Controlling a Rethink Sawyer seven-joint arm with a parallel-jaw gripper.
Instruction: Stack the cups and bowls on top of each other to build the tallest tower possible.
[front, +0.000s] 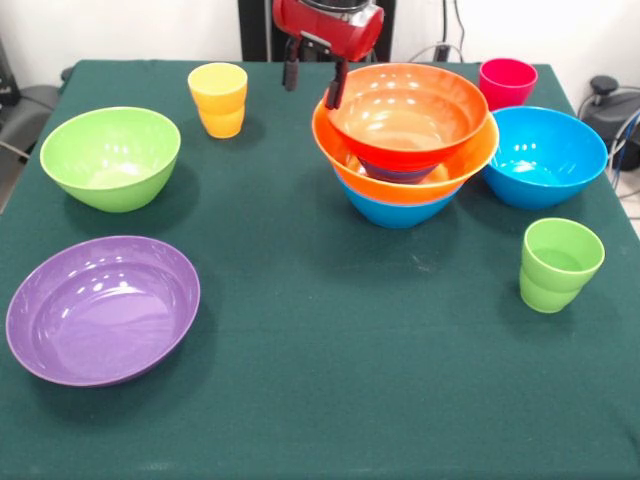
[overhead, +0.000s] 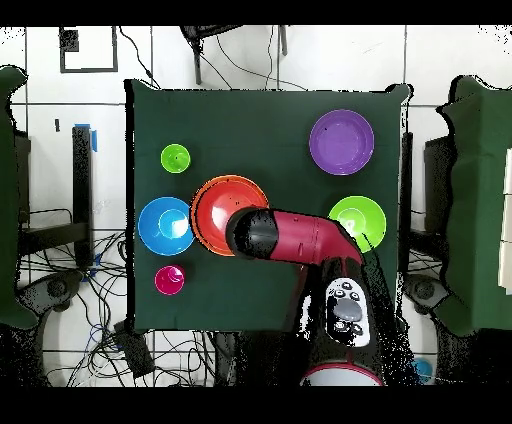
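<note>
front across table (front: 300, 400), overhead straight down

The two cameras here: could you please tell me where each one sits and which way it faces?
Front view: across the table, facing the robot; only its red hand, fingers apart, shows at the top by the tower.
Overhead view: above the table, looking straight down, base at the bottom; the arm reaches over the tower.
Both share the purple bowl and lime green bowl, on opposite sides.
</note>
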